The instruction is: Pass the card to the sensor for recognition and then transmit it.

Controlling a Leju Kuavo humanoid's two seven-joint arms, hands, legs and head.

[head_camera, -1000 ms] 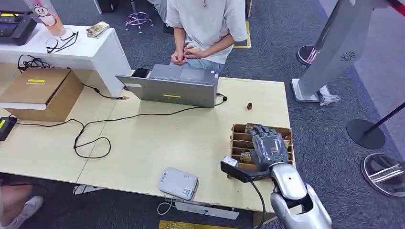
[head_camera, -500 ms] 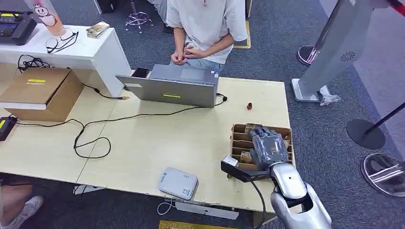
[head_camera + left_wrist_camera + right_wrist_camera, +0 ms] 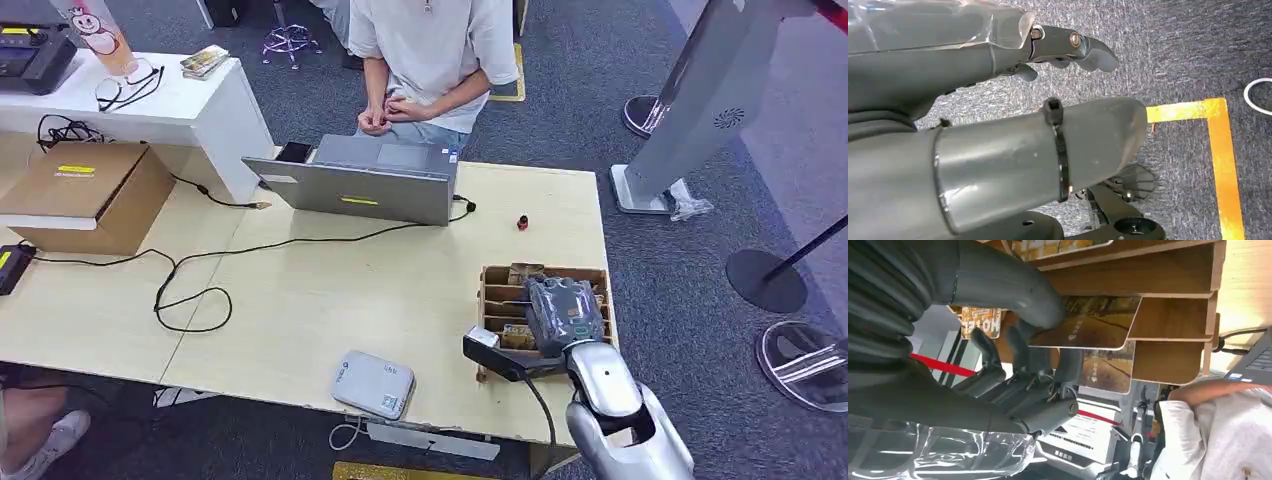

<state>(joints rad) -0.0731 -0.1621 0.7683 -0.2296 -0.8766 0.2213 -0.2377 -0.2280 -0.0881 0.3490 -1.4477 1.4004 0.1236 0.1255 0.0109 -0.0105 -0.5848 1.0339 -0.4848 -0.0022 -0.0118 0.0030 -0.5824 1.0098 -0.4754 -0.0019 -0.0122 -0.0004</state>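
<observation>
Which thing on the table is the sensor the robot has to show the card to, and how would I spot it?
Start at the long pale wooden table with the grey laptop at its far side. Come to the near edge, left of the wooden card rack where the robot's right hand is. The card sensor lies there: a flat, light grey rounded box, the only such pad on the table.

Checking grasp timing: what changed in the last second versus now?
The right hand has dipped further into the slotted wooden card holder, and in the wrist view its thumb and fingers now close on a brown picture card. The grey card reader, silver laptop, seated person and the hanging left hand stayed put.
</observation>
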